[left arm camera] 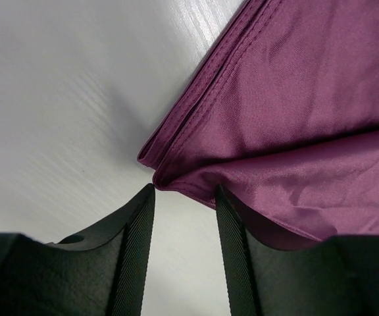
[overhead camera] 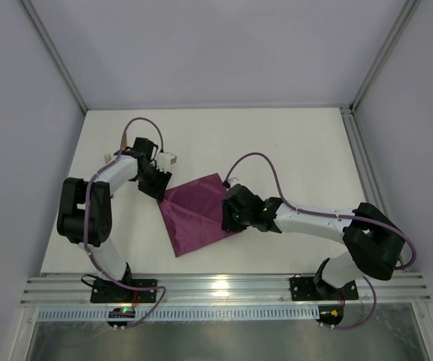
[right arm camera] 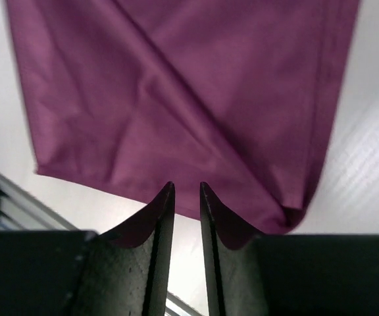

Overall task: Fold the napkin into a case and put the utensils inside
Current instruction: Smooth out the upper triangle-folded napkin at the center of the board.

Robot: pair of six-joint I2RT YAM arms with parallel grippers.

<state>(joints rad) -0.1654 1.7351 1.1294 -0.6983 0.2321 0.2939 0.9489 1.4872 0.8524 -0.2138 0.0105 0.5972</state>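
Observation:
The magenta-purple napkin (overhead camera: 195,212) lies folded on the white table, with stacked hemmed edges in the left wrist view (left arm camera: 288,118). My left gripper (overhead camera: 158,189) is at the cloth's left corner; in its wrist view it is open (left arm camera: 184,191), the corner just past the fingertips and bare table between the jaws. My right gripper (overhead camera: 226,214) is at the cloth's right edge; in its wrist view (right arm camera: 186,187) the jaws stand a narrow gap apart, empty, tips over the napkin's (right arm camera: 176,99) near edge. Ends of the light wooden utensils show behind the left arm.
The white table (overhead camera: 292,150) is bounded by grey walls and metal posts. A metal rail (overhead camera: 224,287) runs along the near edge by the arm bases. A small white part (overhead camera: 169,158) sits by the left wrist.

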